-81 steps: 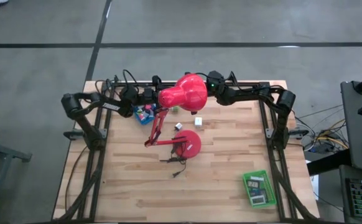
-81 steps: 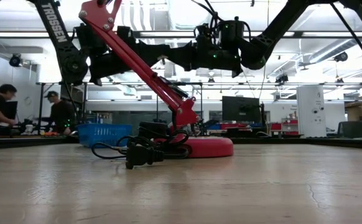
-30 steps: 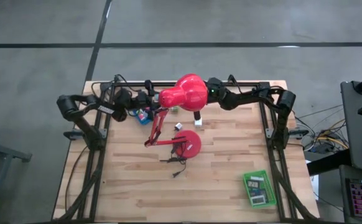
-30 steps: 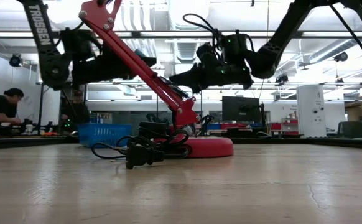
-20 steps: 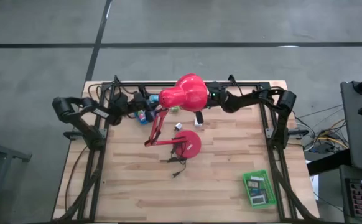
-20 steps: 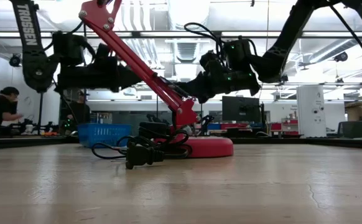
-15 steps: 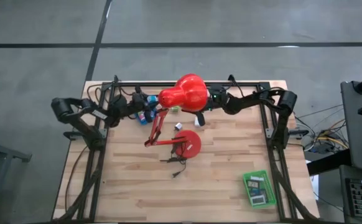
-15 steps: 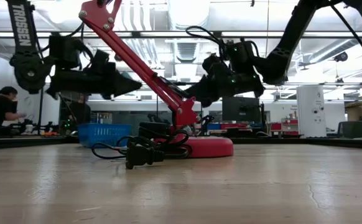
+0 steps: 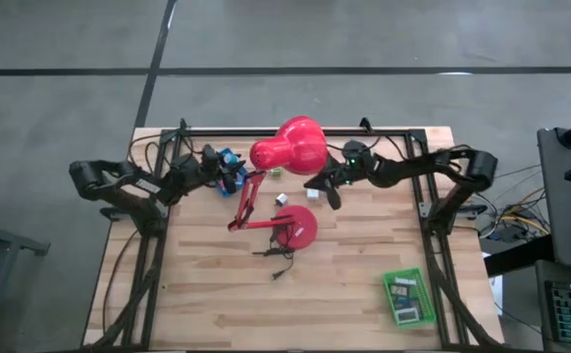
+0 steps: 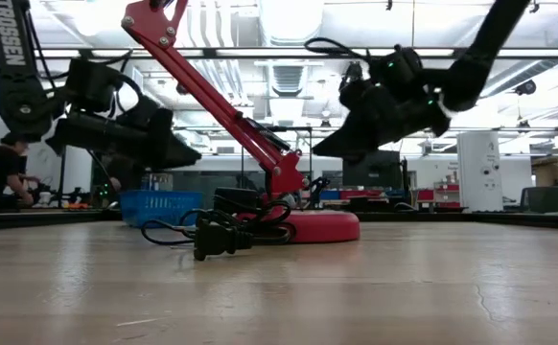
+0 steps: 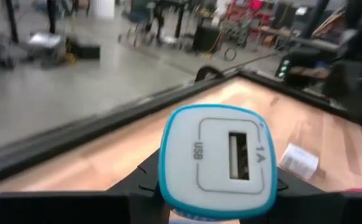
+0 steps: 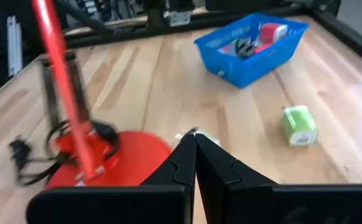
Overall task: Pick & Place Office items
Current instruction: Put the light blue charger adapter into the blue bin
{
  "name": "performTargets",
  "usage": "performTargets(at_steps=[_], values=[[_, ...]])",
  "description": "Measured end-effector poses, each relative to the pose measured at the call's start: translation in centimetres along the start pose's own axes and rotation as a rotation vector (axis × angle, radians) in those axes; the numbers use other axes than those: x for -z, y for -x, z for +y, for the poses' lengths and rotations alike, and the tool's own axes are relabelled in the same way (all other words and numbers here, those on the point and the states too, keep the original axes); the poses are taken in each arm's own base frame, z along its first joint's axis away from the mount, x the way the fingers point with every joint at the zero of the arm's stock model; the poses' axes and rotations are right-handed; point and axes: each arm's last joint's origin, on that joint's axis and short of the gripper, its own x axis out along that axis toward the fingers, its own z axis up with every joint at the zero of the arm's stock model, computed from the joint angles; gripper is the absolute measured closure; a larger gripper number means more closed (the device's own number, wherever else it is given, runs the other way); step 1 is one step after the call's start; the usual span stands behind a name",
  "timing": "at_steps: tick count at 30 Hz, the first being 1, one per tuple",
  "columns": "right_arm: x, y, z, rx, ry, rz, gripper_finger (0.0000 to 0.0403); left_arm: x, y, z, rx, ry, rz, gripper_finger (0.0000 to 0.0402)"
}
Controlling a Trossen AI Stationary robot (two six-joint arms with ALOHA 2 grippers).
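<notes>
The red lamp (image 9: 287, 147) dominates the far middle of the table (image 9: 217, 294), its base (image 12: 116, 158) on the wood; the blue tray (image 12: 250, 47) sits far left and the green tray (image 9: 408, 297) near right. The left gripper (image 9: 229, 172) hangs over the blue tray, clamped on a teal-rimmed USB charger (image 11: 217, 163); the right gripper (image 12: 193, 163) is closed and empty, well above a small white piece (image 12: 201, 136) beside the base. The green block (image 12: 298, 125) lies loose between base and blue tray; it looks light, rigid and smooth, best pinched across its flat sides.

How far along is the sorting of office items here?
Partly done: the green tray and blue bin hold items. In hand: left end effector grips a USB charger. Left: green block on the table; right end effector shut, empty.
</notes>
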Motion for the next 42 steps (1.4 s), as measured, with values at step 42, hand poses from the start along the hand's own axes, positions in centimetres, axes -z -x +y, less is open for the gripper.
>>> performTargets(at_steps=[42], values=[[-0.8,6.4,6.9,0.062,-0.089,0.205,0.0395,-2.2,0.9,-0.5,-0.288,0.049,0.738,0.0277]])
